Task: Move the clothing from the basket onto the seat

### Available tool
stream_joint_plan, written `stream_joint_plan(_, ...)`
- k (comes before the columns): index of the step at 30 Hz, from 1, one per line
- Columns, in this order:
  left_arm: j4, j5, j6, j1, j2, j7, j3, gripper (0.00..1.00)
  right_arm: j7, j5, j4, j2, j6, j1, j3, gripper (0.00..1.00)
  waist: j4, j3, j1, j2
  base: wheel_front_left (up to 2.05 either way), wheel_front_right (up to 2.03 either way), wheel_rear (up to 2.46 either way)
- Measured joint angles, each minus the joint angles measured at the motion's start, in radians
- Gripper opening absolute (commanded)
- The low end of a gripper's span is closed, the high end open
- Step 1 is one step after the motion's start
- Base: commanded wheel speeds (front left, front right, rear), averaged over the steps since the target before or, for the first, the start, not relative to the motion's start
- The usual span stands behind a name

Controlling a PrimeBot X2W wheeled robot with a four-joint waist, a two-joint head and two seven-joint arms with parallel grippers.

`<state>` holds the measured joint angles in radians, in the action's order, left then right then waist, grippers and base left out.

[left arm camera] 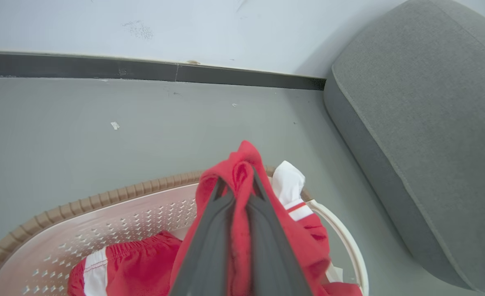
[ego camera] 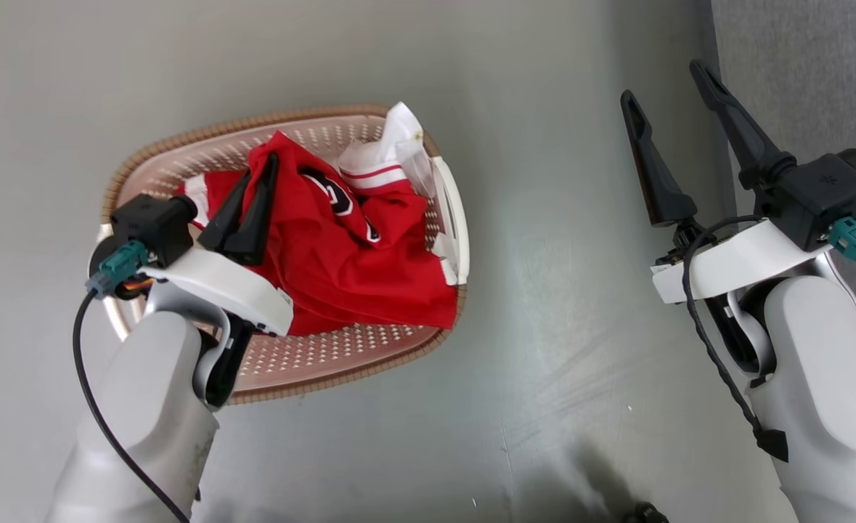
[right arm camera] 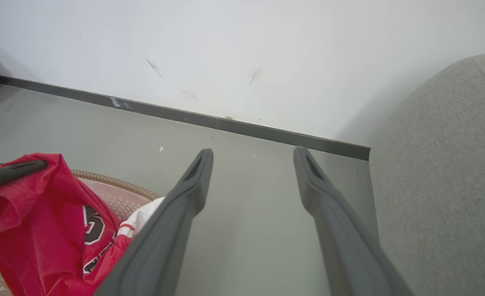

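Note:
The cream basket (ego camera: pixel 369 349) with its brown rim sits on the floor at centre left in the head view. Red clothing (ego camera: pixel 355 254) with white trim and black-and-white lettering lies in it. My left gripper (ego camera: pixel 259 173) is shut on a fold of the top red garment (left arm camera: pixel 240 164) and holds it raised above the basket (left arm camera: pixel 102 222). A second red piece with a white stripe (left arm camera: pixel 123 267) stays on the basket floor. My right gripper (ego camera: pixel 667 83) hangs open over bare floor, right of the basket, empty (right arm camera: pixel 252 154). The grey seat (left arm camera: pixel 431 135) stands to the right (right arm camera: pixel 444 172).
Grey floor (ego camera: pixel 558 305) surrounds the basket. A white wall with a dark baseboard (left arm camera: pixel 143 72) runs behind it. The edge of the grey seat (ego camera: pixel 805 73) rises at the far right, close to my right gripper.

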<state>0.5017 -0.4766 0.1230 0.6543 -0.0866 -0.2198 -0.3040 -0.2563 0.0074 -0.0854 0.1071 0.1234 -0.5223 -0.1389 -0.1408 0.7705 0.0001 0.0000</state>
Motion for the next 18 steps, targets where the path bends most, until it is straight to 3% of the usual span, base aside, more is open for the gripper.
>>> stream_joint_plan(18,-0.098,-0.074,0.003,-0.155,0.021,-0.026,0.02,0.0,0.0,0.036,-0.058,0.044,0.0,0.017,-0.043,1.0,0.102,-0.206,0.0,0.0,0.0,0.0,0.0)
